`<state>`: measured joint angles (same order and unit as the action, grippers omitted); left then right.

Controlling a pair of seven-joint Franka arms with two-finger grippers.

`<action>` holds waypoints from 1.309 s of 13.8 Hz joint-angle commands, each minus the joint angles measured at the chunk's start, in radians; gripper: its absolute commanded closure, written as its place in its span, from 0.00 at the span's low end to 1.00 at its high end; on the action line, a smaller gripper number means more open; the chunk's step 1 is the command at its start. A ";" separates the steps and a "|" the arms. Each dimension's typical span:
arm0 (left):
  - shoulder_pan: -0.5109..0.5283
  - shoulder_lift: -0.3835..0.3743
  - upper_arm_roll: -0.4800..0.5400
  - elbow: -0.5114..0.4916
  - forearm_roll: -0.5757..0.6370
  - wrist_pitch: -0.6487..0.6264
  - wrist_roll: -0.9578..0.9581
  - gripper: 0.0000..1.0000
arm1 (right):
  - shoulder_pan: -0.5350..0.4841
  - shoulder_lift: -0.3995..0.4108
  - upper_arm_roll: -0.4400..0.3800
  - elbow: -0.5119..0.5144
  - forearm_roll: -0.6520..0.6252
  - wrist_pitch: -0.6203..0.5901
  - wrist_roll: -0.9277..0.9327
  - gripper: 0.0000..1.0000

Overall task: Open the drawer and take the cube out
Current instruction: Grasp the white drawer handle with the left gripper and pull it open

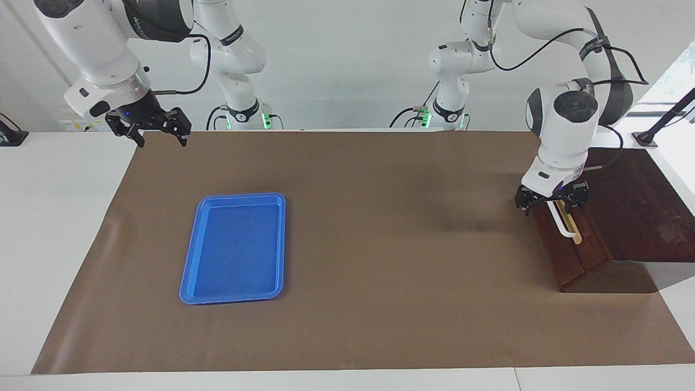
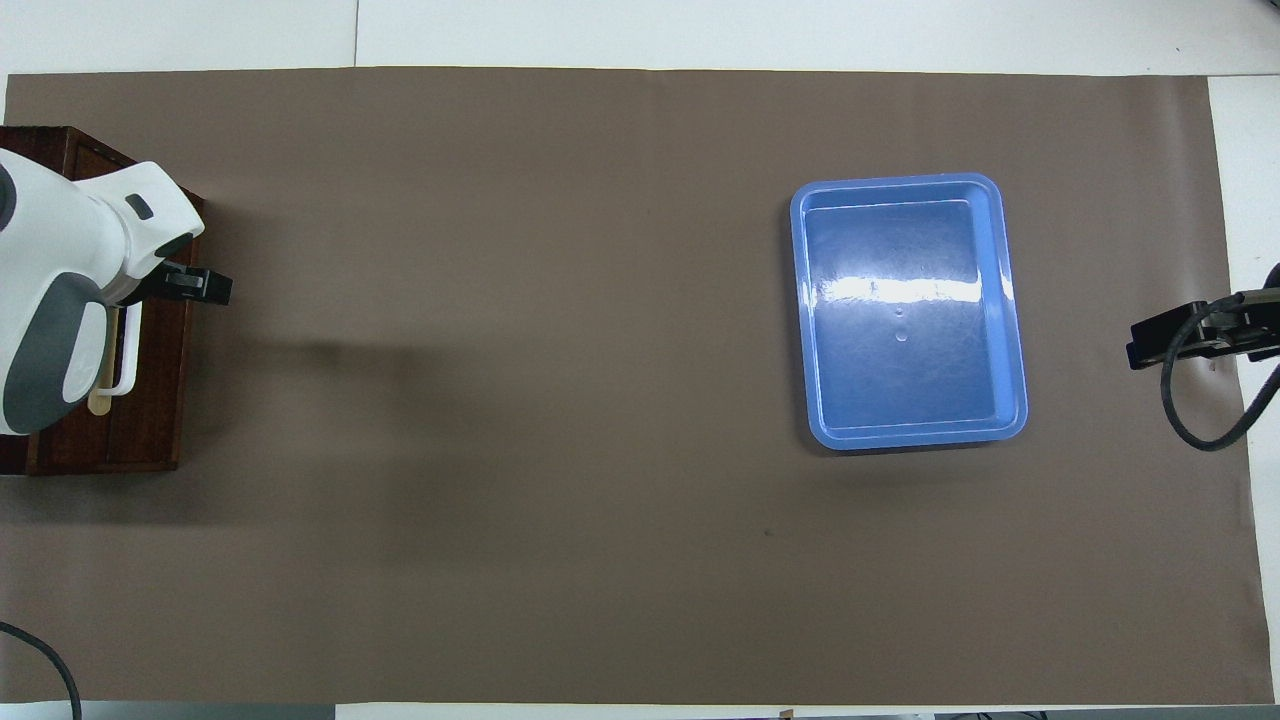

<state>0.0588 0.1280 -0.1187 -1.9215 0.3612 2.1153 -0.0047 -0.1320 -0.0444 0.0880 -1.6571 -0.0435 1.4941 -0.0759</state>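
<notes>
Facing view shows drawer (image 1: 570,244) shut, cube unseen: left gripper (image 1: 551,205) open at the handle (image 1: 564,224), gripping nothing; right gripper (image 1: 157,133) waits open and empty; all steps remain.

White table (image 1: 65,228): brown mat (image 1: 380,228), blue tray (image 1: 187,271), drawer (image 1: 570,260).

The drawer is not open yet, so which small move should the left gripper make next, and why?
Probably close on the handle. The drawer is shut, no cube shows, and the left gripper is open at the handle's end nearer the robots, with fingers either side of the bar as far as I can tell. The right gripper waits, open, at the right arm's end.
</notes>
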 commanded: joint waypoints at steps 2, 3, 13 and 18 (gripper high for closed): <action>0.003 -0.008 0.005 -0.047 0.051 0.052 0.012 0.00 | -0.009 -0.020 0.009 -0.020 0.001 -0.003 -0.004 0.00; 0.003 -0.008 0.005 -0.050 0.071 0.054 0.012 0.00 | -0.009 -0.020 0.010 -0.020 0.001 -0.003 -0.004 0.00; 0.044 -0.002 0.005 -0.123 0.076 0.137 0.017 0.00 | -0.023 -0.028 0.009 -0.021 0.001 -0.003 -0.008 0.00; -0.078 0.021 0.002 -0.109 0.070 0.129 -0.096 0.00 | -0.021 -0.031 0.004 -0.020 0.013 0.000 0.002 0.00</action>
<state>0.0445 0.1423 -0.1204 -2.0249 0.4150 2.2270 -0.0274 -0.1383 -0.0557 0.0828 -1.6570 -0.0433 1.4941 -0.0759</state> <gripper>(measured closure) 0.000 0.000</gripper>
